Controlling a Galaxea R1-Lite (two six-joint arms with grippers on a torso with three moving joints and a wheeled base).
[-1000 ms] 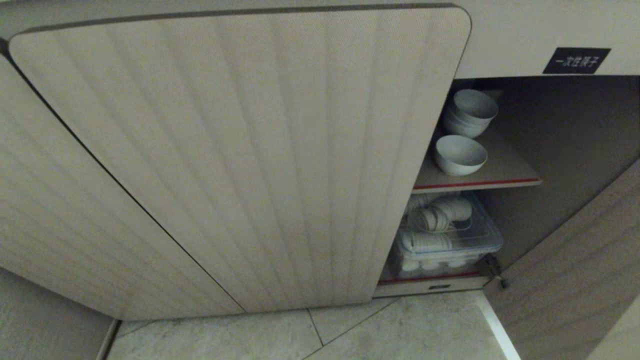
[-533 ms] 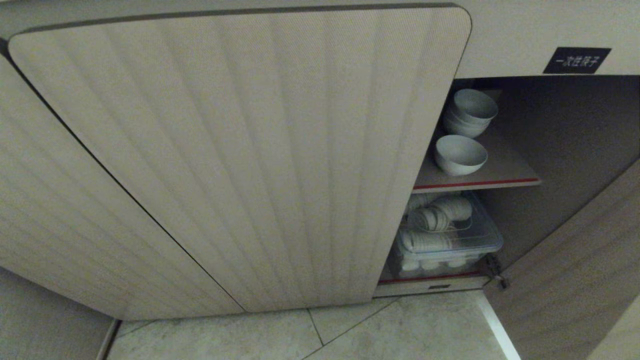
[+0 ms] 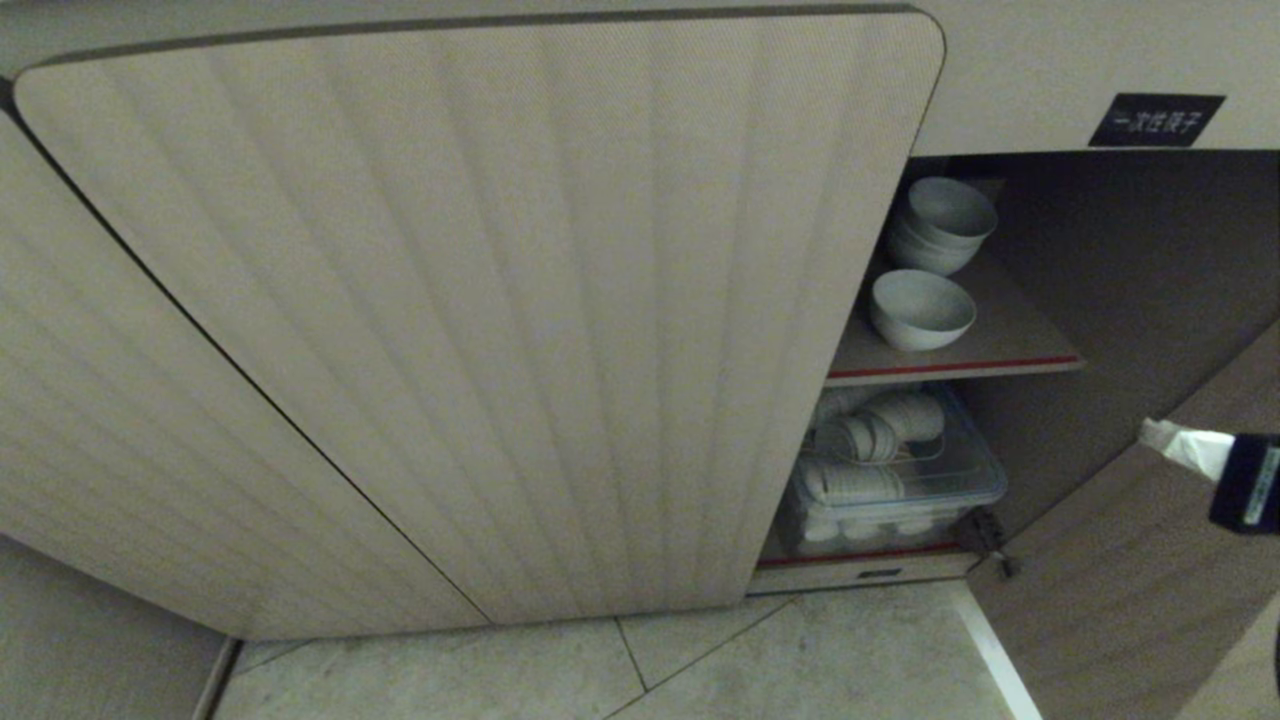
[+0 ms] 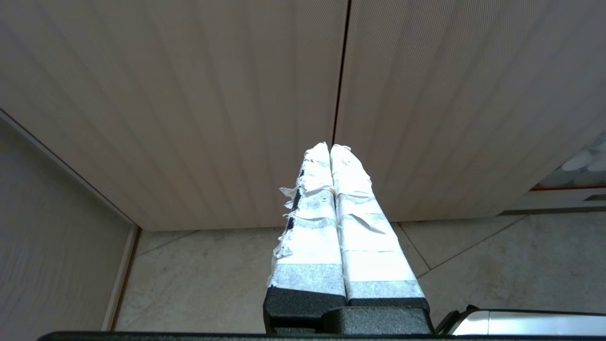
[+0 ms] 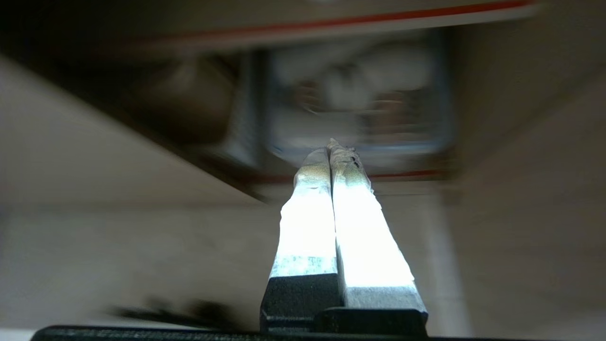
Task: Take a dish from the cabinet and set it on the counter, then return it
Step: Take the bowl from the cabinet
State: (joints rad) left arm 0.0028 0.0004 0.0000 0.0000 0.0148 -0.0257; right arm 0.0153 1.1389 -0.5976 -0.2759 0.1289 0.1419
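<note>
The cabinet stands open on its right side. A white bowl sits on the shelf, a stack of bowls behind it. The right gripper, fingers pressed together and empty, shows at the right edge, below and right of the bowl, well apart. The left gripper, also closed, points at the closed doors.

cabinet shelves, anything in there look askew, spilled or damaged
Nothing spilled or broken. On the cabinet's upper shelf a stack of bowls leans slightly behind a single bowl. Below, the clear bin holds white dishes lying on their sides in a jumble. The tape on the left pincer is frayed.
</note>
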